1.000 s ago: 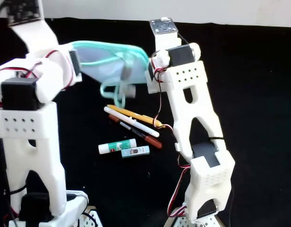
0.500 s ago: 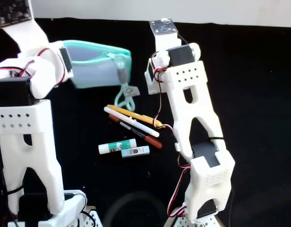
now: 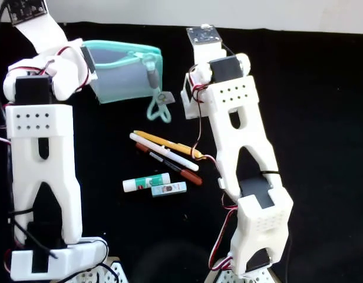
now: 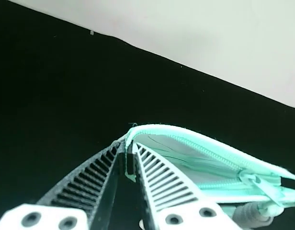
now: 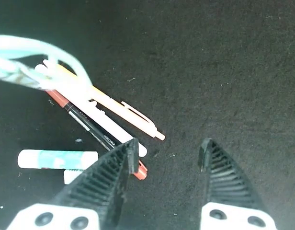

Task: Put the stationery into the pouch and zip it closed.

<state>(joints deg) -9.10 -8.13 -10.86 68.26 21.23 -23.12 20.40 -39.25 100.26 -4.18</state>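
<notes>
Black cloth [image 3: 323,118] covers my table, pale wall [image 3: 287,12] behind. Left claw [image 4: 128,153] pinches the pouch [image 3: 122,73], zip [image 4: 209,153] visible from its wrist; right claw [image 5: 167,151] gapes above the pens [image 5: 123,114].

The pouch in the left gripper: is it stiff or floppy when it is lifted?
Probably soft but light: the pouch, pinched at one end by the left gripper, juts out sideways with little sag. Its wrist loop hangs loose, so it would likely swing.

Black table [image 3: 323,118], three pens [image 3: 164,152], glue stick [image 3: 146,183] nearby
</notes>
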